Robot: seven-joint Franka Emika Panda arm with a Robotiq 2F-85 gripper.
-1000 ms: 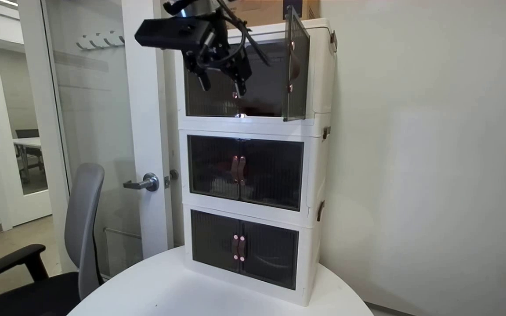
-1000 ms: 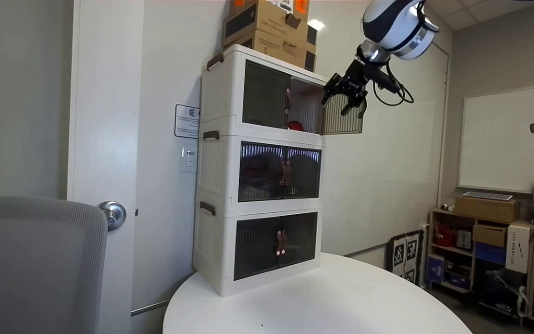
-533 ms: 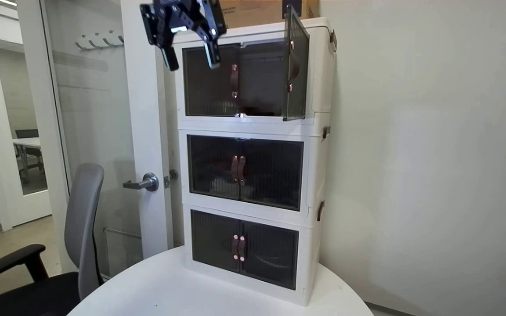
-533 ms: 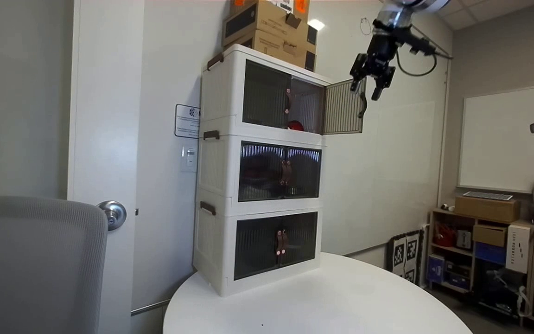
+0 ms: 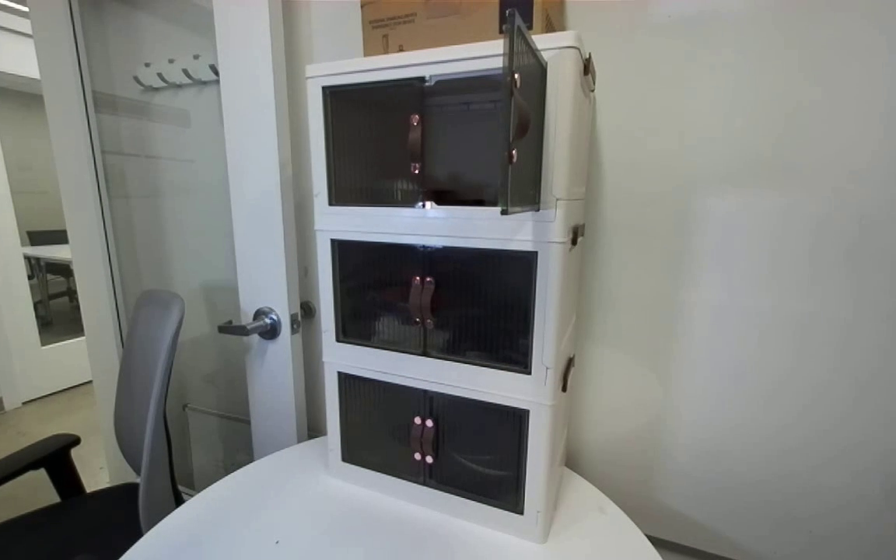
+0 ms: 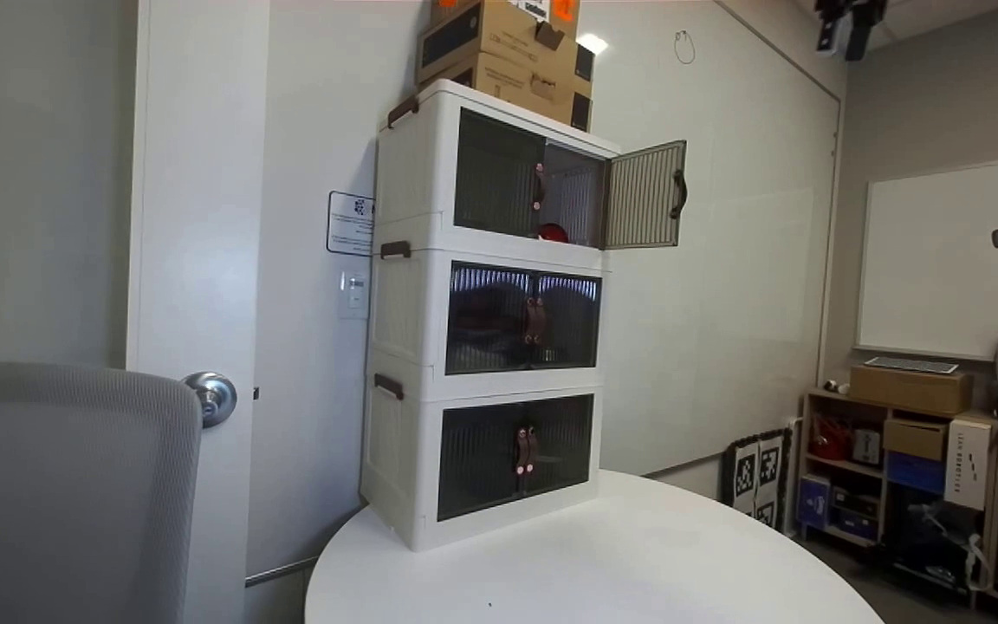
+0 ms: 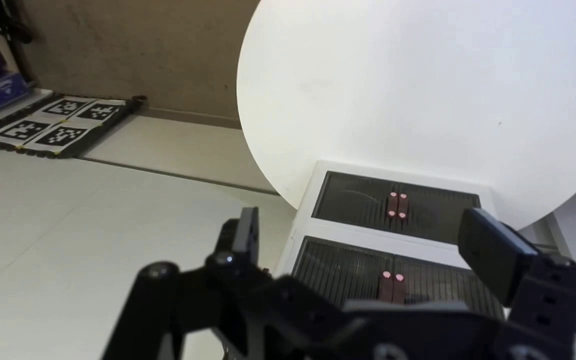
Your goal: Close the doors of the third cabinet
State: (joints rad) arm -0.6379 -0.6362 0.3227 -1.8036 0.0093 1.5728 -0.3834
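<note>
"Wrist view: how does the black two-fingered gripper (image 7: 359, 220) stand?"

"Jaws spread wide apart"

"And the dark smoked, translucent, ribbed double doors (image 6: 499, 173)?"

"They belong to the third cabinet (image 6: 417, 173), topmost white-framed box of the three-tier stack (image 5: 558, 311); in both exterior views one panel (image 5: 370, 144) sits closed, while its twin (image 6: 644, 195) stands swung outward, and each carries a curved reddish-brown strap handle (image 5: 414, 144)"
</note>
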